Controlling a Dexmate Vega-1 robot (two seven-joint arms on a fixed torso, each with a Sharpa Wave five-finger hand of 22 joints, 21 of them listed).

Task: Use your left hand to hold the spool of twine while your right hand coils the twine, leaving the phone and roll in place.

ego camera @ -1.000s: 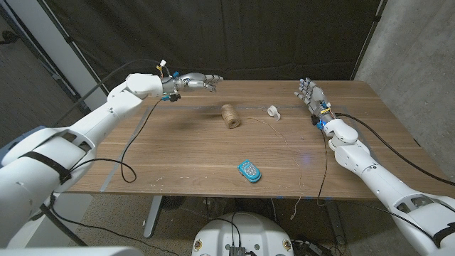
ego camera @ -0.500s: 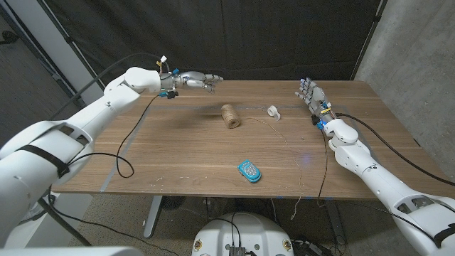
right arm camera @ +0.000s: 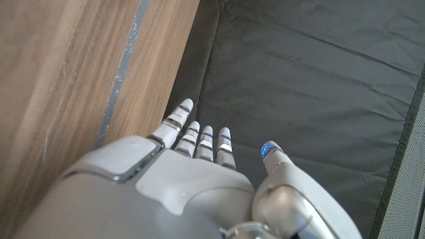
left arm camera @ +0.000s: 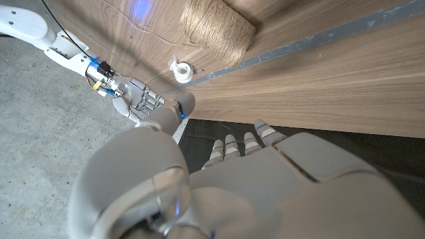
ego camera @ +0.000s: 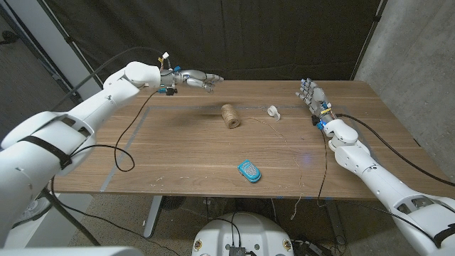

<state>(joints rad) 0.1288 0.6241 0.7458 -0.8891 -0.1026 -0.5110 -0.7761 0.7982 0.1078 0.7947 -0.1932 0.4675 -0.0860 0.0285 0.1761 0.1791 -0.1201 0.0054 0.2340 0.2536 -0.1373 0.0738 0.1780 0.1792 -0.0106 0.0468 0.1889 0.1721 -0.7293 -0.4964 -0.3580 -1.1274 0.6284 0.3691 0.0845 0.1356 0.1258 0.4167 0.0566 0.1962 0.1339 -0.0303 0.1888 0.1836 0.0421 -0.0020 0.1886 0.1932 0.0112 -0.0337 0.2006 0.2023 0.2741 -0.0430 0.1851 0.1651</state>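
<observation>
Head view: high, fixed, looking down over the whole worktop [ego camera: 185,153] from the near edge toward a dark curtain. Left wrist view: close behind the left hand [left arm camera: 265,179], inverted, facing across the worktop; shares the spool of twine [ego camera: 229,116], small roll [ego camera: 274,111] and right hand [ego camera: 313,96] with the head view. Right wrist view: close behind the right hand, facing the worktop edge and curtain.

One spool of twine [ego camera: 229,115] on the wooden table [ego camera: 178,153], its one loose strand [ego camera: 288,146] trailing across the boards toward the near edge. One small white roll [ego camera: 274,112], just beside the spool. One blue phone [ego camera: 249,171], nearer the front edge. One table in all. Two robot hands: one left hand [ego camera: 195,79] over the far left corner, one right hand [ego camera: 313,96] at the far right. Three loose things on the wood, counted together.
</observation>
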